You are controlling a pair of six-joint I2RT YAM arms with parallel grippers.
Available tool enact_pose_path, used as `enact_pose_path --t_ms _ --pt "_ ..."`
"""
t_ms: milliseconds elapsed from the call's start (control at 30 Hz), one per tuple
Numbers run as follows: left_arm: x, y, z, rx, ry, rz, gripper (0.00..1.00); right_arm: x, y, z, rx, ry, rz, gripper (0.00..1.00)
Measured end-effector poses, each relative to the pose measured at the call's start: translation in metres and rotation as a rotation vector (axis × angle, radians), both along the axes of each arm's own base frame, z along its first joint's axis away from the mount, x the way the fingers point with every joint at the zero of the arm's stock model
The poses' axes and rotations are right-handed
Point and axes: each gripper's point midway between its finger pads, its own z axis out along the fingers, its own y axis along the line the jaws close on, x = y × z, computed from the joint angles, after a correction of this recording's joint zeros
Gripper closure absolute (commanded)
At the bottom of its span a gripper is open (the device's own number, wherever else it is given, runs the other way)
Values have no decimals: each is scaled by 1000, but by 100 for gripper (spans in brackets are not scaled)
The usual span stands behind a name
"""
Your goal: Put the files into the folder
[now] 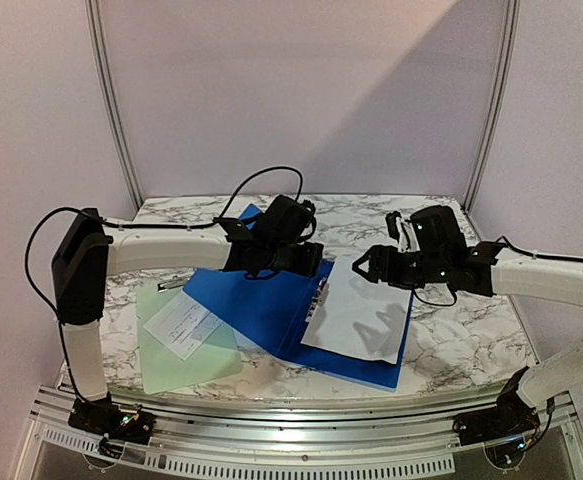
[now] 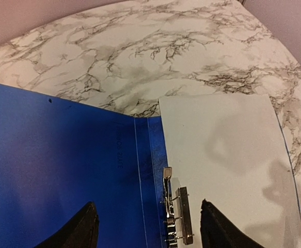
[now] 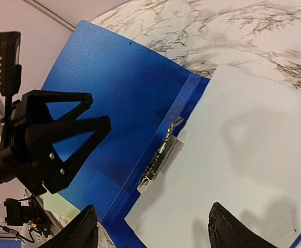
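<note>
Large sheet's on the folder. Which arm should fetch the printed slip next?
Left. The slip lies left of the folder, nearer the open left hand; the right hand sits beyond the large sheet, farther away.

High overview; wrist close-ups over folder (image 1: 261,305)

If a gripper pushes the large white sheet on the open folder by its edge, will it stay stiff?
Probably not: the large white sheet looks thin and lies flat, so it would likely buckle. On the glossy folder it may slide easily. Its edge seems to meet the metal clip, which might catch it.
</note>
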Motion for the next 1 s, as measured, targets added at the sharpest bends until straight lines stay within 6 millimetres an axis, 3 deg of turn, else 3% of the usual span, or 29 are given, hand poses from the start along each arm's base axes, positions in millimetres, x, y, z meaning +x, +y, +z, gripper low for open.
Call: enact_pose_path --t_ms 133,433,833,1000 --pt "-9 9 5 -4 3 -13 33 20 13 1 51 32 52 27" --pt "-26 27 32 -37 -23 -38 33 61 35 -22 124 144 140 27" --pt "-46 49 33 -52 -26 -55 33 95 72 -52 185 247 245 28" --pt "-50 55 39 -66 -36 -56 33 106 77 -66 185 276 254 28"
